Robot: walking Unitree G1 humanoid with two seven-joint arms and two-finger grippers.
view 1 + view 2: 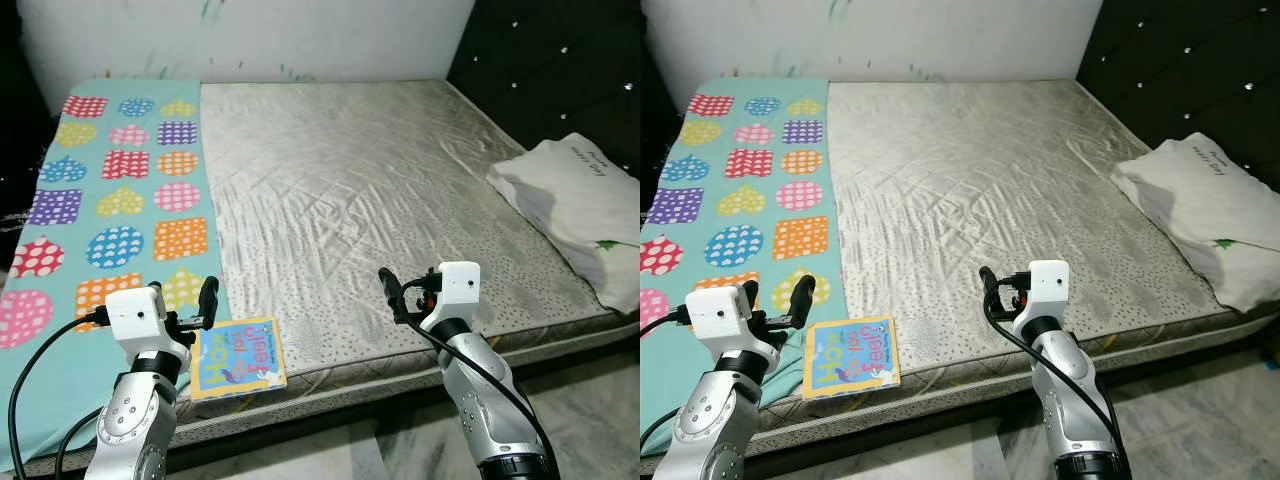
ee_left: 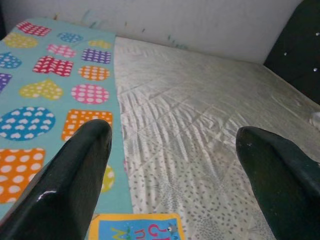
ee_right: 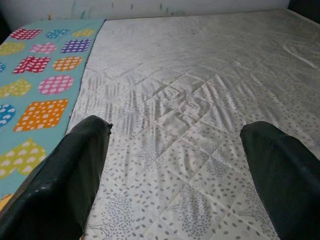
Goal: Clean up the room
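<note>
The left gripper (image 2: 172, 165), fingers spread, hovers above the book (image 1: 238, 356) at the bed's (image 1: 400, 180) near edge; it should descend squarely over the cover before closing.

The right gripper (image 3: 175, 170) is spread too.

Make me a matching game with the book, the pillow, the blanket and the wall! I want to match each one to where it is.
Things:
1. book
2. pillow
3. blanket
4. wall

Places:
A. behind the far end of the bed
B. near edge of the bed, by the left end effector
C. right side of the bed
D. spread along the left side of the bed

Pairs: 1-B, 2-C, 3-D, 4-A
</note>
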